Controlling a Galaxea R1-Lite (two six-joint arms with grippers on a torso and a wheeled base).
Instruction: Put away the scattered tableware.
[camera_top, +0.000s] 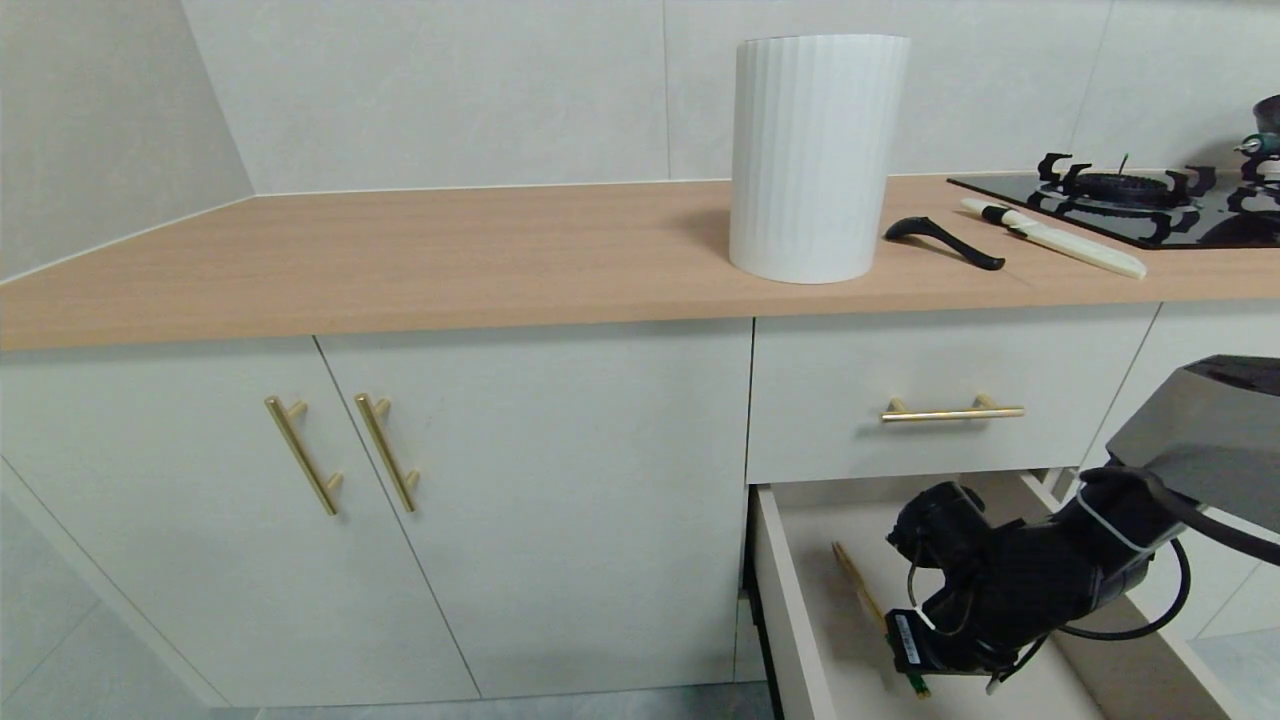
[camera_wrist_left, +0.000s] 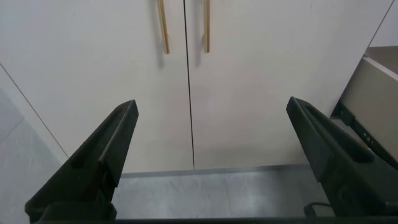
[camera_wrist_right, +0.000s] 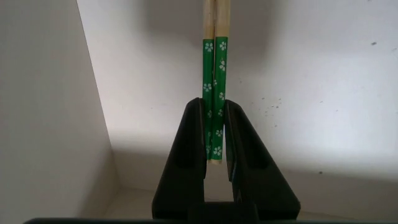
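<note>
A pair of wooden chopsticks (camera_wrist_right: 215, 68) with green flower-patterned ends lies lengthwise over the floor of the open drawer (camera_top: 790, 600). My right gripper (camera_wrist_right: 214, 109) is shut on their green ends. From the head camera, that gripper (camera_top: 915, 670) sits low inside the drawer, and the chopsticks (camera_top: 858, 590) point toward the drawer's back. On the counter, right of the white container, lie a black-handled utensil (camera_top: 945, 240) and a white knife (camera_top: 1055, 237). My left gripper (camera_wrist_left: 212, 109) is open and holds nothing, facing the cabinet doors (camera_wrist_left: 186, 81).
A tall white ribbed container (camera_top: 815, 155) stands on the wooden counter (camera_top: 450, 250). A black gas hob (camera_top: 1130, 200) is at the far right. A shut drawer with a gold handle (camera_top: 952, 411) sits above the open one. The drawer's side wall (camera_wrist_right: 50, 112) runs close beside the gripper.
</note>
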